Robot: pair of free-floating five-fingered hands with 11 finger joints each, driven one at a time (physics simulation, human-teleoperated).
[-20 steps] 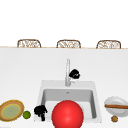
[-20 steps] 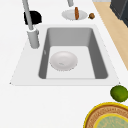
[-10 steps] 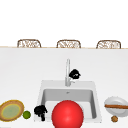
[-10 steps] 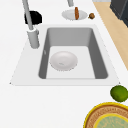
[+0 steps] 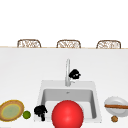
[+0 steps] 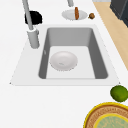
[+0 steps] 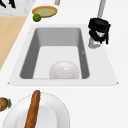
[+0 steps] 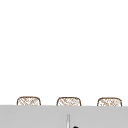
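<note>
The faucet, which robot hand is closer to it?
The right robot hand. It hangs just beside the faucet, at its right near the base. The left robot hand is far off at the sink's front left corner, near the lime.

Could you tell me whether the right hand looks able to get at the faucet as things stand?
Probably yes: the right hand hovers beside the faucet with nothing between them.

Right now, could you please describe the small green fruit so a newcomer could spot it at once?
Start at the sink and look along the counter to its left. The lime lies between the yellow-rimmed plate and the left hand: the one small, round, green thing there.
</note>
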